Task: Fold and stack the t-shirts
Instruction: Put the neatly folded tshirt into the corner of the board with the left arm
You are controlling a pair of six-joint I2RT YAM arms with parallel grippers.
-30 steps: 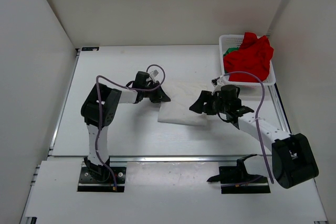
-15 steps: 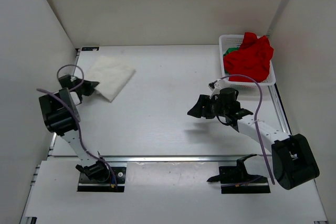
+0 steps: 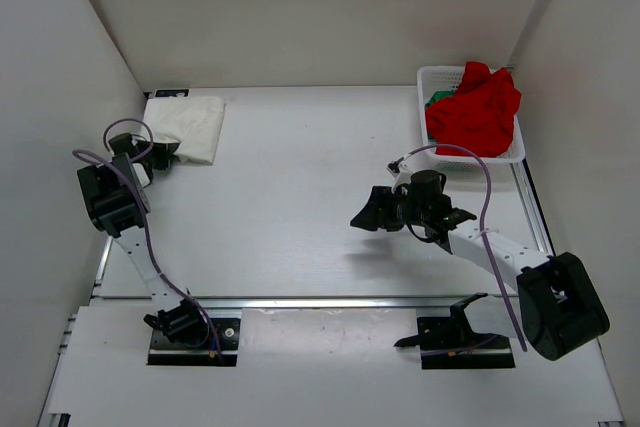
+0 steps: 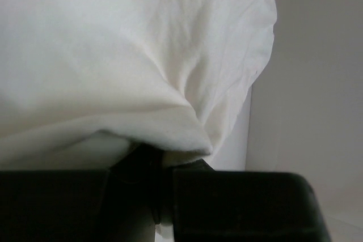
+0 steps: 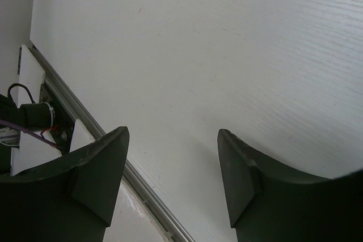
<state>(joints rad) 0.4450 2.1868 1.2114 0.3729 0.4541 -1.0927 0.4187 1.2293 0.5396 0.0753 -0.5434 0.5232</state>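
Cream-white t-shirt (image 3: 190,123) now hauled into the surface's (image 3: 300,157) upper-left corner
Left claw (image 3: 165,152) clenched on its hem; right claw (image 3: 365,209) released, lower right, well apart.

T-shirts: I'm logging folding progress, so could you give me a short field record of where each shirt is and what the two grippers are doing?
cream-white t-shirt: folded, at the far left corner of the table
red t-shirt: bunched up, unfolded, in the basket
green t-shirt: in the basket, mostly hidden by the red t-shirt
left gripper: shut on the near edge of the cream-white t-shirt
right gripper: open, empty, over bare table at mid right
stack: not yet started
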